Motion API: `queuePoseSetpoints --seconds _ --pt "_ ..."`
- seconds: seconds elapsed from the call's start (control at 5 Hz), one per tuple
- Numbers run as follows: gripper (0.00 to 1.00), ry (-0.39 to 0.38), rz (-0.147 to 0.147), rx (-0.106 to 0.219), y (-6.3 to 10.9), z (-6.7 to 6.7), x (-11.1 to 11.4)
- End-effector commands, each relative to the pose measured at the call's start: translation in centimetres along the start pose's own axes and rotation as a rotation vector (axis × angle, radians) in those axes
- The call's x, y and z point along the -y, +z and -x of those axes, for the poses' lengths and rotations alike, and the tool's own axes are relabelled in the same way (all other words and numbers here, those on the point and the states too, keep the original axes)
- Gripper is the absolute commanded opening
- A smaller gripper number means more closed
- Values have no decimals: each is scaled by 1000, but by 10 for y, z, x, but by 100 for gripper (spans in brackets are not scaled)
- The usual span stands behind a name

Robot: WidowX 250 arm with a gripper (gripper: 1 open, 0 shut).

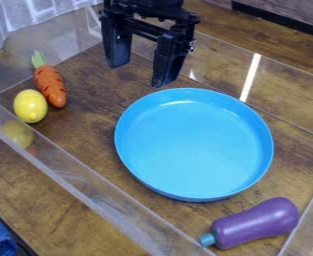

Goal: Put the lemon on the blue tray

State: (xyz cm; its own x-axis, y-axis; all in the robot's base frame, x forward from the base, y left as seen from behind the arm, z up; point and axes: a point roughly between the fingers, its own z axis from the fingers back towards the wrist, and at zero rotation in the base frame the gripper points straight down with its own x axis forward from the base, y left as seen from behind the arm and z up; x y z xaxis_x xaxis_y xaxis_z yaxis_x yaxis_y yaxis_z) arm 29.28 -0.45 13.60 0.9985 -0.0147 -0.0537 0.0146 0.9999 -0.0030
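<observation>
The lemon (31,105) is a small yellow egg-shaped fruit lying at the left of the wooden table, touching the orange carrot (49,84). The blue tray (258,170) is a large round plate in the middle-right, with nothing on it. My gripper (141,62) hangs above the table at the top centre, behind the tray and to the right of the lemon. Its two black fingers (116,45) stand wide apart, open, with nothing between them.
A purple eggplant (256,224) lies at the front right, just beyond the tray's rim. Clear plastic walls (65,170) run along the table's left and front sides, close to the lemon.
</observation>
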Motion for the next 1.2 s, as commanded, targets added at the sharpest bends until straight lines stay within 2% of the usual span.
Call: queuePoseSetpoints --seconds 0.0,0.2,1.0 --pt "100 -37 -2 -16 -5 0 -2" --pt "100 -141 -11 -37 -11 4 -18" --pt "100 -346 -17 -93 -30 9 -37"
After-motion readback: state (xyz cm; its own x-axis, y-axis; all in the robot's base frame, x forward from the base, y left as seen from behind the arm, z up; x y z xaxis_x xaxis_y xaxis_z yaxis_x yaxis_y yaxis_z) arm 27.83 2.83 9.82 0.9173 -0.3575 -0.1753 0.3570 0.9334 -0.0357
